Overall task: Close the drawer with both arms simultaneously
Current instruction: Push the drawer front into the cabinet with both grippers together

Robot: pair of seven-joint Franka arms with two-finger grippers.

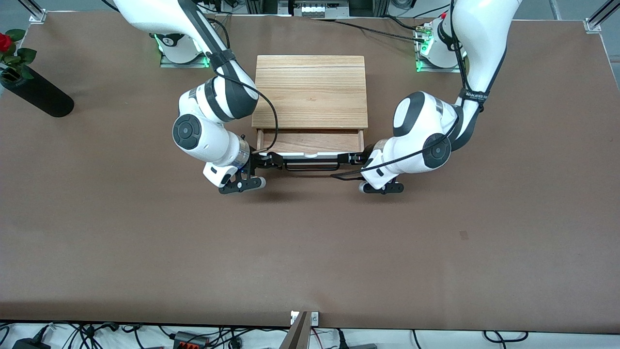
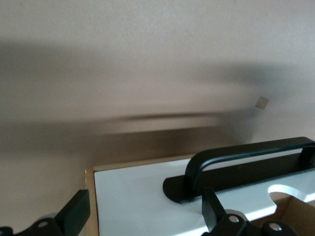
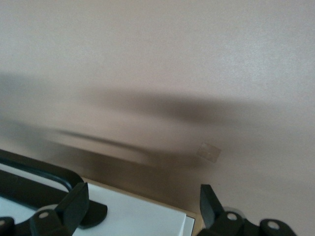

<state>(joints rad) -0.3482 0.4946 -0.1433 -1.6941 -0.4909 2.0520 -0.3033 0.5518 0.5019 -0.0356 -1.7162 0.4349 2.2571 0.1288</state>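
Observation:
The light-wood cabinet (image 1: 310, 89) stands in the middle of the table between the arms' bases. Its drawer (image 1: 310, 141) is pulled partly out and shows reddish-brown wood inside. The white front panel (image 2: 138, 196) carries a black bar handle (image 1: 311, 166). My right gripper (image 1: 270, 160) is open at the panel's end toward the right arm, its fingers straddling the panel's corner (image 3: 147, 219) beside the handle's foot (image 3: 93, 214). My left gripper (image 1: 357, 158) is open at the other end, its fingers either side of the panel's corner, next to the handle (image 2: 246, 157).
A black vase (image 1: 36, 92) with a red rose lies at the right arm's end of the table. A small mark (image 1: 463, 235) is on the brown table surface nearer the front camera. Cables run along the table's edge.

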